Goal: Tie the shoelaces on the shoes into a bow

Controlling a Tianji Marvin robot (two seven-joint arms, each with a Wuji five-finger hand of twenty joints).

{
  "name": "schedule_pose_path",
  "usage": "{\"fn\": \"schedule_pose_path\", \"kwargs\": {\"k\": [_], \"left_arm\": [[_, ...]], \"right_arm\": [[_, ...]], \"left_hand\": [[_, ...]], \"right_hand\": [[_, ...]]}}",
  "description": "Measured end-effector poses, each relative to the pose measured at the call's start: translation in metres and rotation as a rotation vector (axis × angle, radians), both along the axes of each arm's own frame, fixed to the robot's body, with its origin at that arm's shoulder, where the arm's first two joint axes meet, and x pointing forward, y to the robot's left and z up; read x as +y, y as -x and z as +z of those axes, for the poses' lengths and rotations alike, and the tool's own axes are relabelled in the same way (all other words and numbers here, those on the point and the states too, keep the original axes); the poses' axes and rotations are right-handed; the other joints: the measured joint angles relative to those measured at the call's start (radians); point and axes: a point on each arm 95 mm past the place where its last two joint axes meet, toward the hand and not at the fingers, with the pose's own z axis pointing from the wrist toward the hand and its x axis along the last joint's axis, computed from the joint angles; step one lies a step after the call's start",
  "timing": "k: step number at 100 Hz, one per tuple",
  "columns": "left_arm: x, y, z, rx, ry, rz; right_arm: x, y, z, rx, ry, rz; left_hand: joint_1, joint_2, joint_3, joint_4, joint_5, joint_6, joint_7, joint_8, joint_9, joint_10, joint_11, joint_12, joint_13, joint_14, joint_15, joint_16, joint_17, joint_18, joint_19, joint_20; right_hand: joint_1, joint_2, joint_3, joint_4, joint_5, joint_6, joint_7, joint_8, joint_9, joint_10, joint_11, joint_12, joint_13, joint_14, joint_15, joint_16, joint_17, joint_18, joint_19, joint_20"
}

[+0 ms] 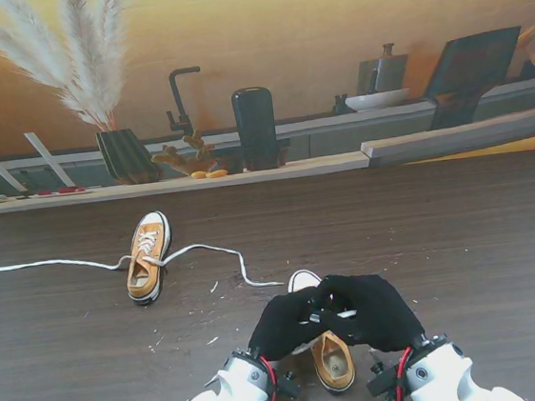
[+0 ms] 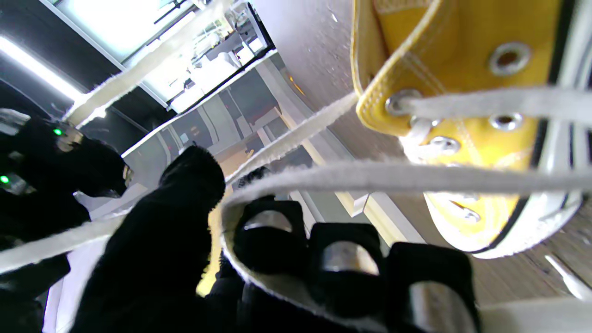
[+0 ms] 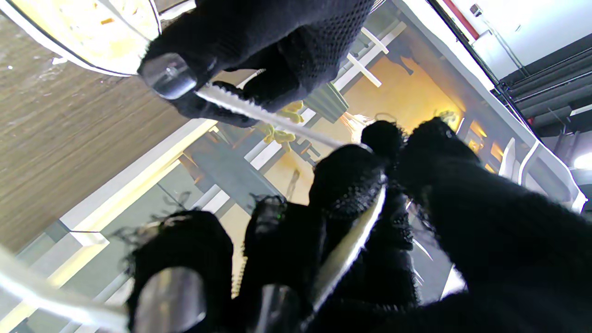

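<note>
A yellow sneaker (image 1: 332, 358) lies close to me, its white toe pointing away, mostly covered by both black-gloved hands. My left hand (image 1: 285, 323) and right hand (image 1: 375, 310) meet over it, fingers curled on its white lace (image 1: 329, 316). In the left wrist view the lace (image 2: 397, 178) runs taut from the sneaker's eyelets (image 2: 397, 102) and loops around my curled fingers (image 2: 270, 240). The right wrist view shows a lace strand (image 3: 263, 115) stretched between the left hand's fingertip (image 3: 169, 76) and my right fingers (image 3: 347, 180). A second yellow sneaker (image 1: 147, 256) sits farther left, its laces (image 1: 226, 258) lying loose.
The second sneaker's long lace (image 1: 49, 265) trails left across the dark wood table (image 1: 463, 237). Small white scraps (image 1: 211, 340) lie between the shoes. A shelf (image 1: 246, 174) behind the table's far edge carries a vase of pampas grass (image 1: 124, 153), a dark speaker (image 1: 255, 127) and a bowl (image 1: 377, 99).
</note>
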Motion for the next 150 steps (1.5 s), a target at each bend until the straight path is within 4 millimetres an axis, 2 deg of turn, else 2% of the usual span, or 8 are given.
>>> {"fn": "schedule_pose_path", "kwargs": {"k": [12,33,45,55,79,90,111,150], "left_arm": [[-0.002,0.003,0.000,-0.010,-0.001,-0.024],[-0.006,0.006,0.001,-0.043,-0.027,-0.039],[-0.009,0.003,0.002,-0.050,-0.050,-0.017],[-0.010,0.000,0.001,-0.045,-0.059,0.007],[-0.008,-0.001,0.001,0.003,-0.043,0.081],[-0.005,0.001,0.001,0.023,-0.035,0.101],[0.000,0.003,0.001,0.048,-0.013,0.133],[0.003,0.005,0.002,0.054,0.013,0.150]], "right_arm": [[0.001,0.001,0.002,-0.009,0.003,0.002],[0.003,0.002,0.005,-0.020,0.003,0.011],[0.004,0.003,0.004,-0.019,0.006,0.019],[0.004,0.004,0.003,-0.014,0.013,0.028],[-0.002,0.006,-0.002,0.004,0.056,0.037],[-0.010,0.004,-0.005,0.014,0.098,0.042],[-0.024,0.000,-0.010,-0.009,0.289,0.059],[-0.020,-0.007,-0.022,0.006,0.546,0.026]], "left_hand": [[-0.056,-0.009,0.009,-0.008,0.002,0.001,-0.193,-0.125,0.000,-0.003,0.000,0.000,0.000,-0.006,-0.002,0.000,0.000,-0.001,0.000,-0.012],[-0.083,-0.020,0.019,-0.013,0.004,0.002,-0.255,-0.140,0.000,-0.009,0.000,0.000,0.000,-0.011,-0.002,0.000,0.000,-0.001,0.000,-0.015],[-0.076,-0.016,0.035,-0.013,0.030,0.002,-0.249,-0.153,0.000,-0.010,0.000,0.000,0.000,-0.012,-0.003,0.000,0.000,-0.002,0.000,-0.015],[-0.017,0.037,-0.004,-0.013,0.044,0.001,-0.192,-0.177,0.000,-0.009,0.000,0.000,0.000,-0.015,-0.003,0.000,0.000,-0.024,0.001,-0.016],[-0.018,0.143,-0.034,-0.033,0.085,0.001,-0.142,-0.163,0.000,-0.007,0.000,0.000,0.000,-0.015,-0.003,0.000,0.000,-0.024,0.001,-0.016],[-0.017,0.165,-0.039,-0.042,0.085,0.001,-0.114,-0.128,0.000,-0.006,0.000,0.000,0.000,-0.015,-0.003,0.000,0.000,-0.024,0.001,-0.016],[-0.011,0.189,-0.039,-0.043,0.085,0.001,-0.078,-0.099,0.000,-0.001,0.000,0.000,0.000,-0.009,-0.003,0.000,0.000,-0.024,0.001,-0.016],[-0.001,0.243,-0.060,-0.072,0.085,0.004,-0.029,-0.050,0.000,0.009,0.000,0.000,0.000,-0.001,-0.003,0.000,0.000,-0.024,0.001,-0.016]], "right_hand": [[0.000,0.000,0.000,0.000,0.000,0.000,0.000,0.000,0.000,0.000,0.000,0.000,0.000,0.000,0.000,0.000,0.000,0.000,0.000,0.000],[0.000,0.002,0.000,0.000,0.000,-0.001,0.000,0.000,0.000,0.000,0.000,0.001,0.000,0.000,0.000,0.000,0.000,0.000,0.000,0.007],[0.000,0.008,0.000,0.000,0.000,-0.002,0.000,0.000,0.000,0.000,0.000,0.001,0.000,0.000,0.000,0.000,0.000,0.000,0.000,0.007],[0.000,0.008,0.000,0.000,0.000,-0.002,0.000,0.000,0.000,0.000,0.000,0.001,0.000,0.000,0.000,0.000,0.000,0.000,0.000,0.007],[-0.004,0.008,-0.001,0.000,0.024,-0.033,0.000,-0.014,0.000,0.000,-0.001,0.001,0.000,0.000,0.000,0.000,0.000,-0.010,0.000,0.007],[-0.085,0.018,-0.004,0.000,0.059,-0.074,0.000,-0.051,0.000,0.000,-0.012,0.001,0.000,0.000,0.000,0.000,0.001,-0.026,0.000,0.007],[-0.131,0.058,-0.035,0.000,0.101,-0.134,-0.017,-0.102,0.000,0.000,-0.025,0.002,0.000,0.000,0.000,0.001,0.002,-0.043,0.000,0.007],[-0.154,0.104,-0.054,0.000,0.060,-0.134,-0.137,-0.192,-0.119,0.015,-0.052,0.014,0.000,-0.026,-0.055,0.012,0.002,-0.027,0.000,-0.037]]}}
